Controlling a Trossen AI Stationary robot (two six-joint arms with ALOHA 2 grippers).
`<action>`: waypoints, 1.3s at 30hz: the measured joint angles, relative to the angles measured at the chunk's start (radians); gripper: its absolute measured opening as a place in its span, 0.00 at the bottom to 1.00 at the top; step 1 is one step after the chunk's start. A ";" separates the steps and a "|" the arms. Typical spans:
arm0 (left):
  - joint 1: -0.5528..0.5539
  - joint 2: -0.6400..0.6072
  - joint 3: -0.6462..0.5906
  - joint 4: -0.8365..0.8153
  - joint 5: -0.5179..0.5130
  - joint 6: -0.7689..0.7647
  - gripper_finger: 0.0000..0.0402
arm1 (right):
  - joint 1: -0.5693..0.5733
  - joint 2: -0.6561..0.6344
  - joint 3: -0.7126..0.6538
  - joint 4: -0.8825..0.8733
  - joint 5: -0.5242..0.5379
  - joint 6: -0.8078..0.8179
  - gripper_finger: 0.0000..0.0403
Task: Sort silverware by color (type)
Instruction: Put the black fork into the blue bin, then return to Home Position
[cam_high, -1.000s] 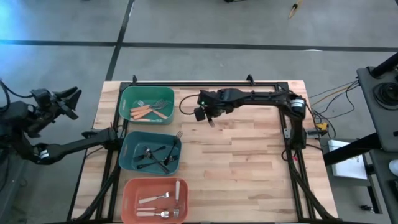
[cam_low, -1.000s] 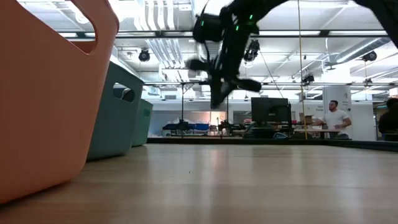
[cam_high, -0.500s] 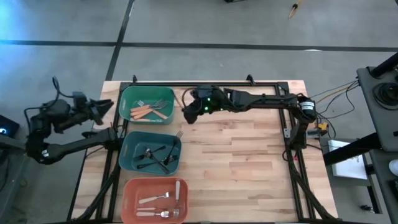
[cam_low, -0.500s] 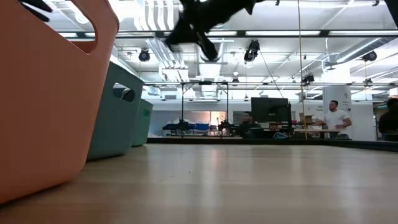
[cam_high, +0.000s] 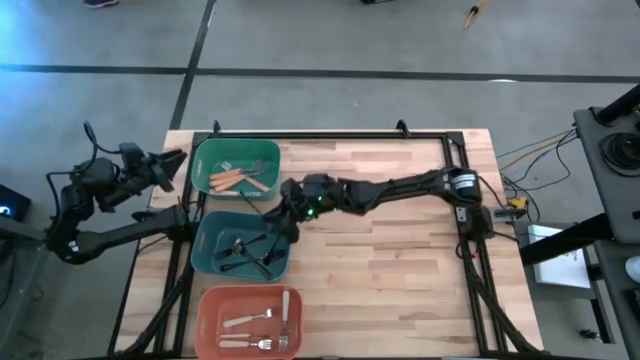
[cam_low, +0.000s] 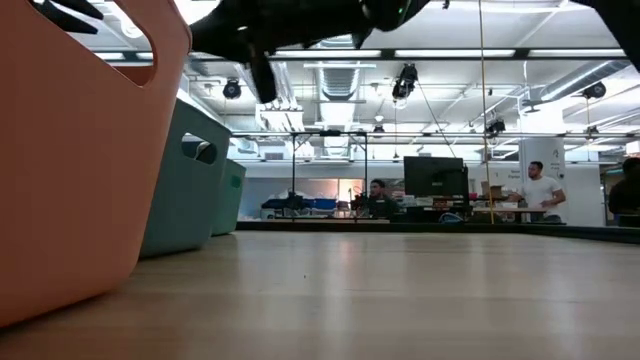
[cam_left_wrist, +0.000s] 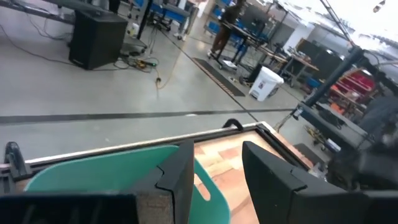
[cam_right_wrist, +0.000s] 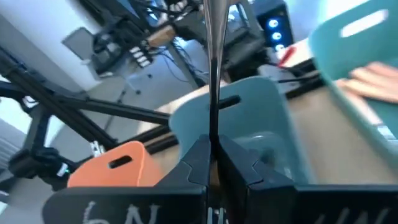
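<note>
My right gripper (cam_high: 283, 218) reaches across the table to the right rim of the teal bin (cam_high: 240, 246) and is shut on a thin dark fork (cam_right_wrist: 212, 74). Black forks lie in the teal bin. The green bin (cam_high: 236, 168) holds orange-handled forks (cam_high: 228, 180). White-handled forks (cam_high: 255, 320) lie in the salmon bin (cam_high: 212, 322). My left gripper (cam_left_wrist: 214, 174) stands open off the table's left edge, beside the green bin (cam_left_wrist: 112, 171), with nothing between its fingers. My right gripper pinches the dark fork's shaft (cam_right_wrist: 211, 121) between its two fingers. The fork runs on from the fingertips along the way they point, seen edge-on. It is lifted clear, above the teal bin (cam_right_wrist: 249, 118). Which end is held does not show.
The three bins stand in a row along the table's left side. A black frame (cam_high: 330, 133) runs along the far edge and the side edges. Bare wood (cam_high: 390, 260) fills the middle and right. In the low view, people stand far off in the room.
My right gripper has swung from the far middle of the table toward the left and near edges, over to the teal bin's rim. It has tipped up from pointing down to almost level, carrying the fork. My left gripper has moved right toward the green bin.
</note>
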 joint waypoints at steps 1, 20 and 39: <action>0.000 0.000 0.002 0.000 -0.011 -0.001 0.30 | 0.009 0.018 0.000 0.034 -0.005 0.007 0.02; 0.000 0.000 0.143 -0.185 0.064 0.059 0.30 | 0.082 0.116 0.000 0.118 -0.001 0.059 0.18; 0.000 -0.008 0.184 -0.253 0.064 0.132 0.30 | 0.064 -0.491 -0.029 -0.730 0.338 -0.245 0.22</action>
